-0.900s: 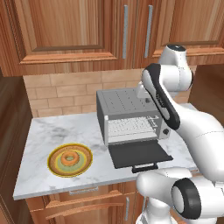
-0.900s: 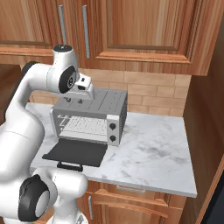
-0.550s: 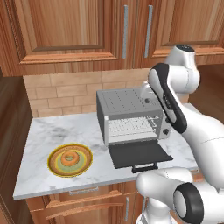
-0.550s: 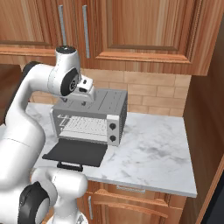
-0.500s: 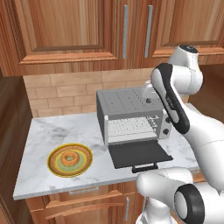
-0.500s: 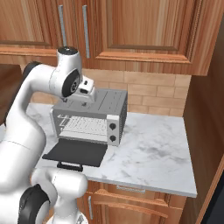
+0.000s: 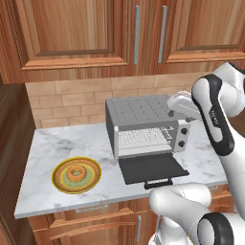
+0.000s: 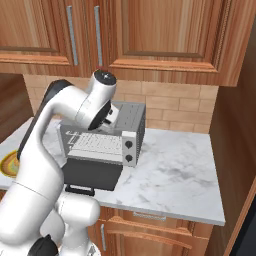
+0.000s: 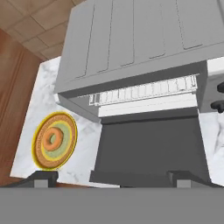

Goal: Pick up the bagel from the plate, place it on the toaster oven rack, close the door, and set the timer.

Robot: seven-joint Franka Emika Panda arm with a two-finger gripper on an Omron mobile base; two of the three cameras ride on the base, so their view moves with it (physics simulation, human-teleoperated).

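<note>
Wooden cabinets hang over a brick backsplash, and below them runs a white marbled worktop [image 7: 62, 143] that carries everything the task needs. A grey toaster oven [image 7: 143, 125] sits toward the back edge, roughly midway along the worktop. Its door [image 7: 152, 168] is folded down flat toward the front edge, with the black bar handle at the near side. That position leaves the cavity open, so the toaster oven rack [image 7: 143, 139] is exposed as a pale wire grid ready to receive food; I judge the door was dropped for that reason.

To the oven's left, near the front edge and toward the left end of the worktop, lies the plate [image 7: 76, 174]. The bagel [image 7: 75, 172] rests on its green centre, flat, with the hole facing up. It has not yet been picked up.

In the hand view the end effector [image 9: 109, 177] looks down over the oven roof and the lowered door, its two dark fingertips [image 9: 41, 177] standing wide apart with nothing between them: released and empty. The arm is raised above the right side of the oven.

Relative to the end effector, the bagel [image 9: 52, 138] is lower and well off to the left, across the open door and a stretch of bare marble. My reading is that the arm will have to swing left and descend over the plate [image 9: 54, 141] before any grasp can be made.
</note>
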